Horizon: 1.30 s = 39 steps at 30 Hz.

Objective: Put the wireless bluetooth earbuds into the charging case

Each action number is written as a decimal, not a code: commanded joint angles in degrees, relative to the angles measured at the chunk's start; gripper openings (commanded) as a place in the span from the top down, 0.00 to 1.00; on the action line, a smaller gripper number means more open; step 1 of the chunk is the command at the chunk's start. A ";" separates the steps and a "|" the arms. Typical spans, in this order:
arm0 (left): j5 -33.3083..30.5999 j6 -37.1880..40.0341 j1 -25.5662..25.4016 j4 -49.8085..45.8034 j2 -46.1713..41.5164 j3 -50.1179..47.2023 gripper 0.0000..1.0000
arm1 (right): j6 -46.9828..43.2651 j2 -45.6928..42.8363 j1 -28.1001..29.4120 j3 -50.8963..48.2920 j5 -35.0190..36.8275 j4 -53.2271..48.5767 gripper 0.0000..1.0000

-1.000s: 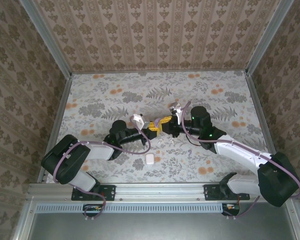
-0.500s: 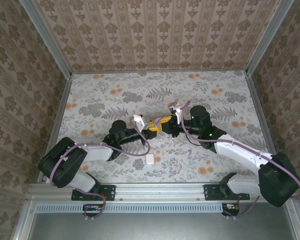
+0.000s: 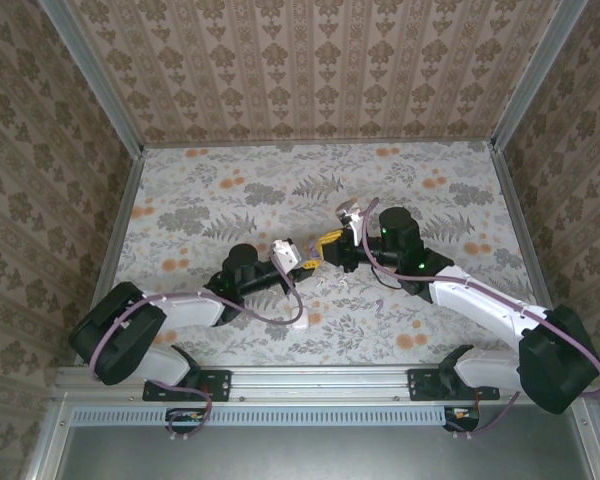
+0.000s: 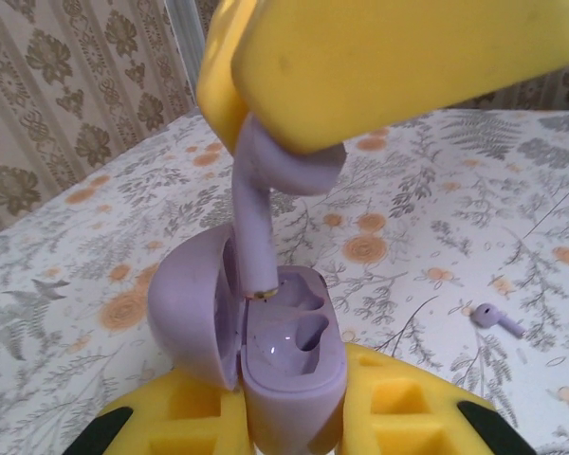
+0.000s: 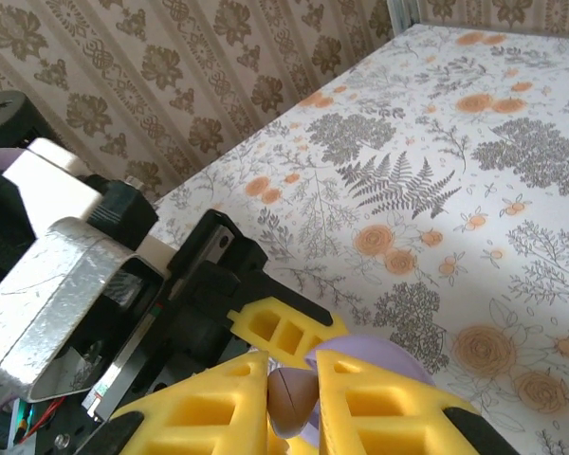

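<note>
- We see the charging case [image 4: 289,370], pale lilac in the left wrist view, standing upright with its lid [image 4: 194,303] swung open to the left and both sockets bare.
- One earbud [image 4: 251,218] hangs stem-down over it, the stem's tip at the mouth of one socket.
- The left hand [image 4: 294,422] is closed on the case's lower body, a yellow finger [image 4: 180,422] on each side.
- The right hand [image 5: 289,393] comes from above, its yellow fingers pinched shut on the earbud's head.
- A second earbud [image 4: 493,318] lies on the flowered worktop [image 4: 436,209], apart to the right of the case.
- From above, we find the two hands meeting near the middle of the worktop.
</note>
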 commanded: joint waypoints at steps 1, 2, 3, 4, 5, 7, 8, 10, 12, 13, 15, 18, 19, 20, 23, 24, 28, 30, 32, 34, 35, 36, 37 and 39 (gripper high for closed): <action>-3.77 5.99 -0.59 -0.27 -1.72 -1.44 0.89 | -1.77 -1.46 0.41 1.81 1.69 -3.95 0.83; -4.11 6.88 -0.67 -0.11 -1.82 -1.69 0.89 | -1.89 -1.67 0.41 1.81 1.94 -4.33 0.82; -4.32 7.71 -0.79 0.14 -1.83 -1.89 0.89 | -1.92 -1.78 0.40 1.70 2.09 -4.82 0.82; -4.46 8.35 -0.81 0.56 -1.83 -2.19 0.90 | -1.91 -1.86 0.40 1.61 2.24 -5.01 0.82; -4.77 8.63 -0.90 0.82 -1.83 -2.30 0.90 | -1.86 -1.82 0.49 1.48 2.40 -5.01 0.82; -5.53 8.83 -0.91 1.87 -1.69 -2.60 0.90 | -1.79 -1.71 0.57 1.37 2.77 -4.92 0.83; -5.62 8.92 -0.88 2.32 -1.58 -2.79 0.90 | -1.71 -1.69 0.58 1.23 2.94 -4.81 0.82; -5.80 8.92 -1.01 3.05 -1.39 -2.88 0.90 | -1.51 -1.31 0.67 1.14 3.08 -4.29 0.82; -5.95 8.92 -1.05 3.18 -1.30 -2.96 0.90 | -1.47 -0.85 0.84 1.27 3.12 -3.78 0.82; -6.07 8.85 -1.10 3.25 -1.31 -2.96 0.90 | -1.47 -0.59 0.93 1.36 3.13 -3.82 0.82; -6.00 8.58 -1.08 3.71 -1.28 -3.01 0.90 | -1.47 0.00 1.02 1.53 3.13 -3.52 0.82; -6.00 8.39 -1.19 4.15 -1.16 -3.02 0.90 | -1.47 0.82 1.27 1.71 3.21 -2.82 0.82; -6.00 8.31 -1.15 4.22 -1.13 -2.96 0.90 | -1.47 1.08 1.36 1.79 3.26 -2.81 0.83; -6.08 8.23 -1.19 4.37 -1.14 -2.97 0.90 | -1.55 1.40 1.50 1.81 3.36 -2.77 0.83; -6.26 7.96 -1.26 4.77 -1.16 -3.06 0.90 | -1.49 2.06 1.68 1.72 3.56 -2.35 0.83; -6.26 7.89 -1.24 4.94 -1.26 -2.97 0.90 | -1.48 2.29 1.72 1.60 3.72 -2.20 0.83; -6.26 7.65 -1.21 5.16 -1.34 -2.88 0.90 | -1.73 2.72 1.94 1.61 4.43 -2.15 0.83; -6.26 7.73 -1.23 5.21 -1.41 -2.88 0.90 | -1.97 2.85 1.99 1.62 4.92 -2.32 0.83; -6.28 7.74 -1.24 5.21 -1.56 -2.91 0.90 | -2.18 2.78 2.08 1.61 5.78 -2.45 0.83; -6.29 7.69 -1.28 5.21 -1.73 -2.90 0.90 | -2.34 2.71 2.17 1.49 6.61 -2.77 0.83; -6.26 7.69 -1.22 5.23 -1.78 -2.92 0.90 | -2.46 2.70 2.32 1.46 6.89 -2.75 0.83; -6.26 7.62 -1.27 5.28 -1.83 -2.91 0.90 | -2.43 2.86 2.32 1.46 7.22 -2.85 0.83; -6.26 7.61 -1.23 5.21 -1.96 -2.89 0.90 | -2.56 2.93 2.34 1.46 7.34 -2.94 0.83; -6.18 7.52 -1.34 5.27 -1.94 -2.82 0.90 | -2.52 3.11 2.49 1.55 7.32 -3.01 0.83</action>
